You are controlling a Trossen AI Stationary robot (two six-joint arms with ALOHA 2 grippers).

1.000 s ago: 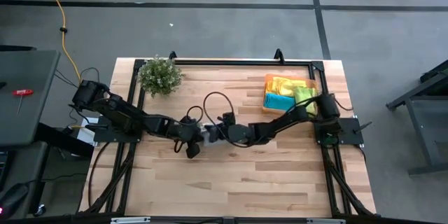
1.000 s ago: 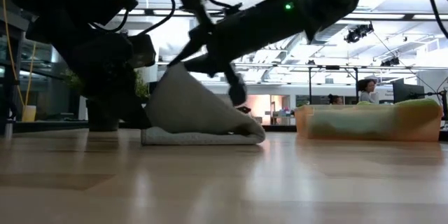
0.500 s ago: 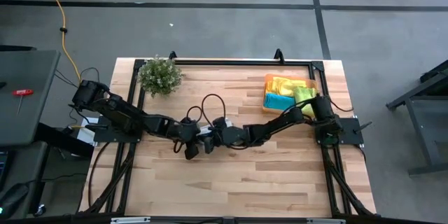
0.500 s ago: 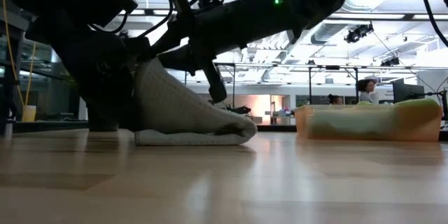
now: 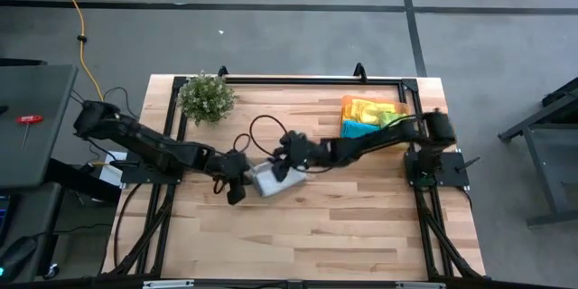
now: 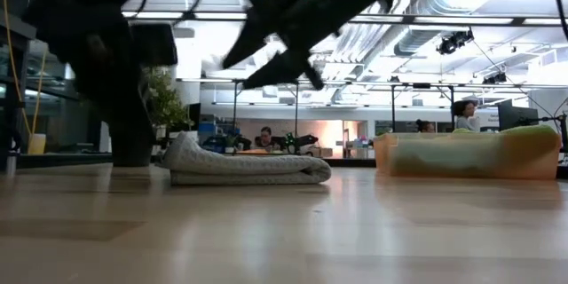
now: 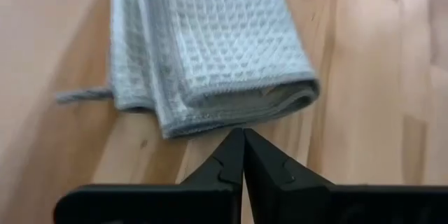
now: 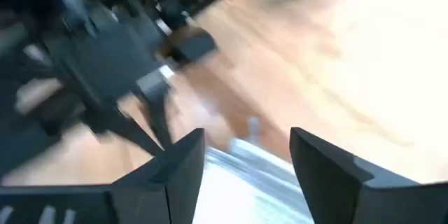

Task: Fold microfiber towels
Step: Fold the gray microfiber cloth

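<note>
grey-blue towel [image 5: 271,181] folded flat, far edge hidden | right claw [image 6: 282,64] open above | left claw [image 7: 243,155] closed beside

surface: wooden table [image 5: 298,226] | on it: folded grey-blue towel [image 5: 271,179]; plant [image 5: 207,97]; orange tray [image 5: 353,102]

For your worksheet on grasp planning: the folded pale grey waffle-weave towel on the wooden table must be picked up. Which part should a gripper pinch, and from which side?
Probably pinch the folded pale grey waffle-weave towel at its layered open edge, coming from above; the layers lie flat and stacked there. The thin loop is likely too slight.
</note>
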